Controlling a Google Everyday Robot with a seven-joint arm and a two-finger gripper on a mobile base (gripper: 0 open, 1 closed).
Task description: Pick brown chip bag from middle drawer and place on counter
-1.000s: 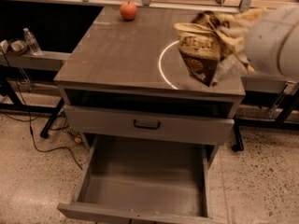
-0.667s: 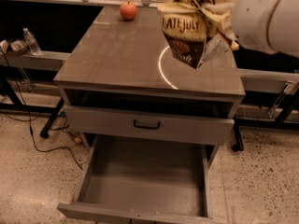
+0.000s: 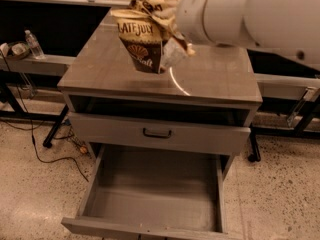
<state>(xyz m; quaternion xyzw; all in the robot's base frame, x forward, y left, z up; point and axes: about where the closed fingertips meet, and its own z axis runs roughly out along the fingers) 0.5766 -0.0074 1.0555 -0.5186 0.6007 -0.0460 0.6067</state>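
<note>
The brown chip bag (image 3: 141,43), dark brown and cream with "LATE JULY" lettering, hangs upright in the air over the middle of the counter (image 3: 100,69). My gripper (image 3: 164,15) is shut on the bag's crumpled top right; the big white arm (image 3: 250,14) reaches in from the upper right and hides much of the hand. The bag's lower tip sits just above the counter, left of the white arc (image 3: 177,82). The middle drawer (image 3: 155,196) is pulled out below, with a bare grey floor.
A closed grey drawer front with a small black handle (image 3: 157,133) sits above the open drawer. A water bottle (image 3: 34,44) stands on a shelf at the left. Cables and a black stand leg (image 3: 54,129) lie on the speckled floor.
The arm has carried the bag leftward, from over the counter's right side to over its middle. The red apple at the back is now hidden.
</note>
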